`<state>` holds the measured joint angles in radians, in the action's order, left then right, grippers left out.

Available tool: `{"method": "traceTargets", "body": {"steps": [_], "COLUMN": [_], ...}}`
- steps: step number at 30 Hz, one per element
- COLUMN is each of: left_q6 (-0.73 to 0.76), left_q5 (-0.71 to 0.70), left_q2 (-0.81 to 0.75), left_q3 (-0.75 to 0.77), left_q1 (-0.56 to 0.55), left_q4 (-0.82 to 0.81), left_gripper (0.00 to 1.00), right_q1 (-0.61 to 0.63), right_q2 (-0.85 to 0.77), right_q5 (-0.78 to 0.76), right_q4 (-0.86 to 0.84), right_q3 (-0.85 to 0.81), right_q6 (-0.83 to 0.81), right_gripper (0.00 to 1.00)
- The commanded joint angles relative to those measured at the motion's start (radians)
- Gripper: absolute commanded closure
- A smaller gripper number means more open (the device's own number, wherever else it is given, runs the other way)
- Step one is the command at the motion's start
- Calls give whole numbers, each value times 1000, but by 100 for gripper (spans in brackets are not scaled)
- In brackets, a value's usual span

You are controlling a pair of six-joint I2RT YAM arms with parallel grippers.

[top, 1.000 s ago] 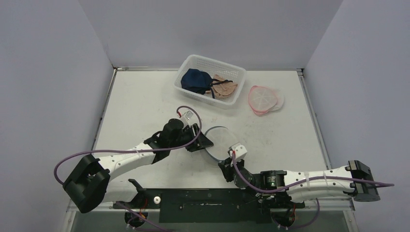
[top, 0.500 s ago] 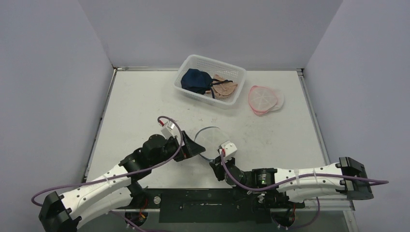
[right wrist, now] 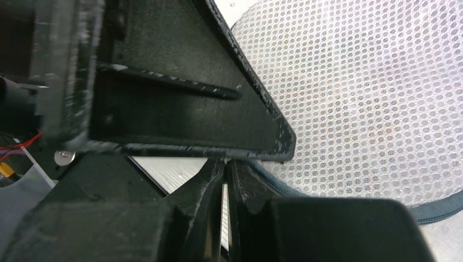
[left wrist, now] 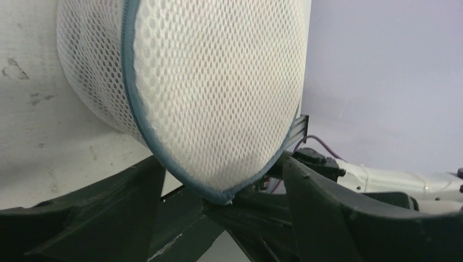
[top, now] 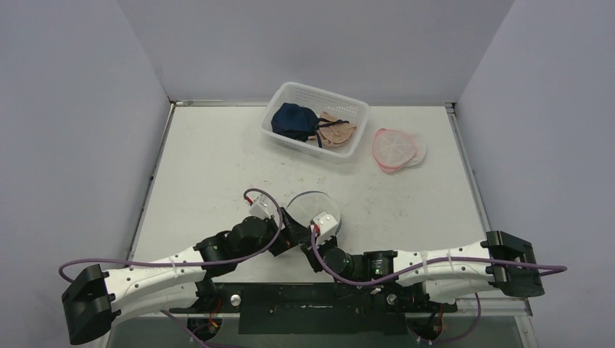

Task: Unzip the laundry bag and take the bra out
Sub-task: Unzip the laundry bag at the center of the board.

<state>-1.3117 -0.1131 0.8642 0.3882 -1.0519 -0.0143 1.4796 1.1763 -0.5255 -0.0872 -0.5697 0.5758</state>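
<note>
Round white mesh laundry bag (top: 313, 205) with a blue-grey rim, down near the front middle of the table (top: 210, 159), right between the two wrists. Left gripper (left wrist: 224, 166) spread wide, dark fingers (left wrist: 114, 210) standing either side of the bag's lowest edge, mesh bulging above them and filling most of that view; contact with the bag not to be made out. Right gripper (right wrist: 224, 169) pressed together at the bag's rim; whether anything thin sits between the tips, impossible to tell. Across the top of the right wrist view, one broad black finger of the left gripper, hiding only the bag's left edge and lying just over the closed tips. Zip and contents of the bag not readable through the mesh. Well apart at the far side, a white basket (top: 328, 93) holding a navy garment (top: 292, 119) and a beige garment (top: 336, 133); just beside it to the right, a pink-rimmed mesh pouch (top: 395, 148) flat on the table.
</note>
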Motion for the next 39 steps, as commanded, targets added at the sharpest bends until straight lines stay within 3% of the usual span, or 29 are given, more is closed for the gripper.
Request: {"method": "traceTargets", "body": {"steps": [1, 9, 12, 18, 29, 35, 39], "left_q6": [-82, -110, -105, -91, -70, 7, 112], "left_q5": [-109, -169, -185, -174, -70, 92, 293], "left_q2": [-24, -49, -67, -102, -79, -17, 71], "left_q3": [-24, -41, -41, -48, -74, -73, -25], "left_q1": [-5, 4, 7, 30, 89, 153, 245], "left_q4": [-80, -65, -49, -23, -87, -192, -275], "left_gripper": [28, 80, 88, 96, 96, 94, 93], "right_q1": [-4, -4, -3, -3, -18, -27, -17], "right_q2": [-16, -47, -59, -109, -207, -300, -373], "right_q5": [14, 11, 3, -32, -129, -176, -156], "right_q4": [-77, -59, -43, 21, 171, 260, 275], "right_q3": [-37, -30, -27, -12, 44, 76, 96], "right_q6": [-11, -5, -1, 11, 73, 106, 93], "right_gripper": [95, 95, 95, 95, 95, 95, 95]}}
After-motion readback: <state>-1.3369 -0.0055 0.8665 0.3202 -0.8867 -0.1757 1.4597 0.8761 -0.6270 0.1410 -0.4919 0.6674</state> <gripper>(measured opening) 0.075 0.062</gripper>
